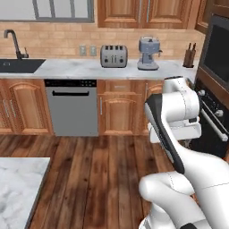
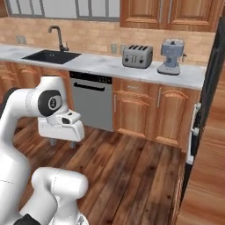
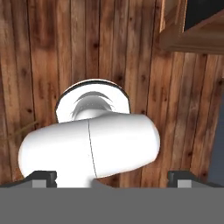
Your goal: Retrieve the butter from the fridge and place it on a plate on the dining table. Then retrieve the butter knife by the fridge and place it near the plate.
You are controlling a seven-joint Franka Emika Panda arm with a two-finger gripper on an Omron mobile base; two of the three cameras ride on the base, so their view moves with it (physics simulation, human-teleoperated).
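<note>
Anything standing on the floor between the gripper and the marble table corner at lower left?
Nothing visible does. The open gripper hangs over the wood floor, pointing down, and in the left base view that floor runs bare to the table corner.

Open wooden floor (image 1: 98, 174) ahead; toaster (image 1: 113, 56) and coffee machine (image 1: 148, 53) crowd the worktop (image 1: 71, 68); oven (image 1: 214, 112) blocks right.

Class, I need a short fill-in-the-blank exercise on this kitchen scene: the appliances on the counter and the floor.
1. The silver four-slot toaster stands to the ____ of the blue-grey coffee machine.
2. The stainless dishwasher sits under the grey-white marble ____.
3. The floor is made of dark ____ planks.
4. A black faucet rises behind the black ____.

Missing words: left; counter; wooden; sink
</note>
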